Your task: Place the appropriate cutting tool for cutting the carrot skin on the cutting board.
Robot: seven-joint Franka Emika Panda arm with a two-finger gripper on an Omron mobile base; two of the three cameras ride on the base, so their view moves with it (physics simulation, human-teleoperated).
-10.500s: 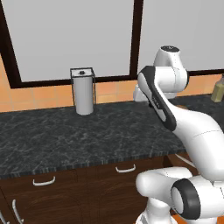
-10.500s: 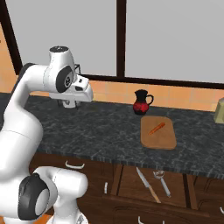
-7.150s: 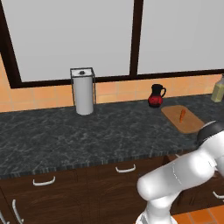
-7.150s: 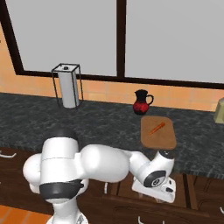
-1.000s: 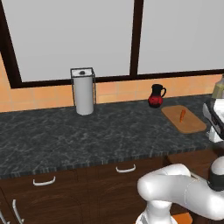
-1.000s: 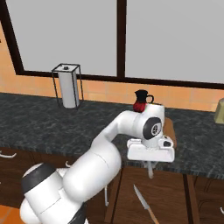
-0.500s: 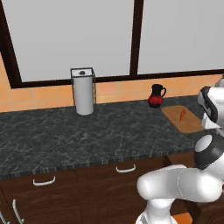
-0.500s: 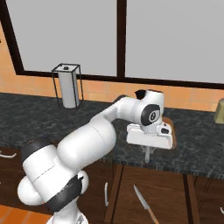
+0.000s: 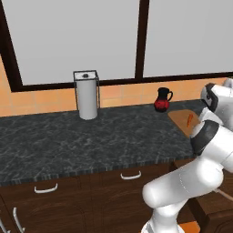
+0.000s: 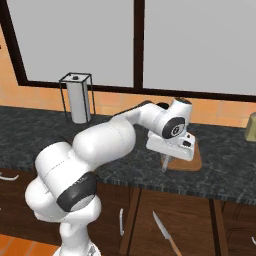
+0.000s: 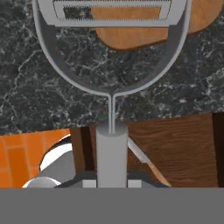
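Observation:
My gripper [image 10: 166, 152] hangs over the counter's front edge, shut on the round handle of a grey Y-shaped peeler [image 11: 111, 83]. In the hand view the peeler's blade [image 11: 111, 13] reaches over the near end of the light-brown cutting board [image 11: 131, 37]. The board [image 10: 192, 159] lies just behind the hand in the right base view. In the left base view the tiny orange carrot [image 9: 189, 119] lies on the board [image 9: 180, 119], partly behind my arm.
A red-and-black jug [image 9: 161, 99] stands behind the board. A paper towel holder [image 10: 75, 97] stands at the back left. Below the counter, an open drawer holds a knife [image 10: 165, 232]. A yellowish object [image 10: 251, 127] sits at the far right.
The gripper has risen from beside the drawer to above the counter edge, carrying the peeler toward the cutting board. The base has stayed put.

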